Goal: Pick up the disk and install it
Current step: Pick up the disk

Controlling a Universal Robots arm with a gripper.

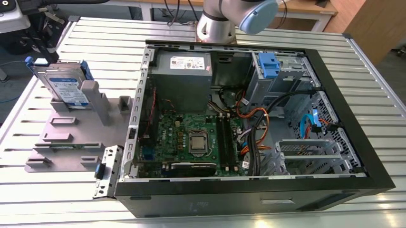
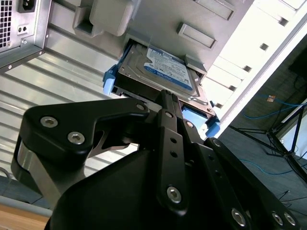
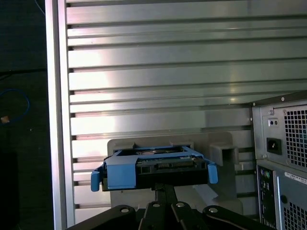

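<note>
Upright in the slotted stand [image 1: 70, 142], the stiff, weighty, shock-sensitive disk [image 1: 66, 88] is best gripped by the edges of its blue carrier [image 3: 120, 175]; the jaws are seen closed, empty, above the stand.

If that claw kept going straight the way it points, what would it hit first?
Most likely the disk, standing in the grey stand, right ahead of the gripper; the gap between them is unclear.

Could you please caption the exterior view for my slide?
Disk stands on edge in the grey stand beside the open computer case.
</note>
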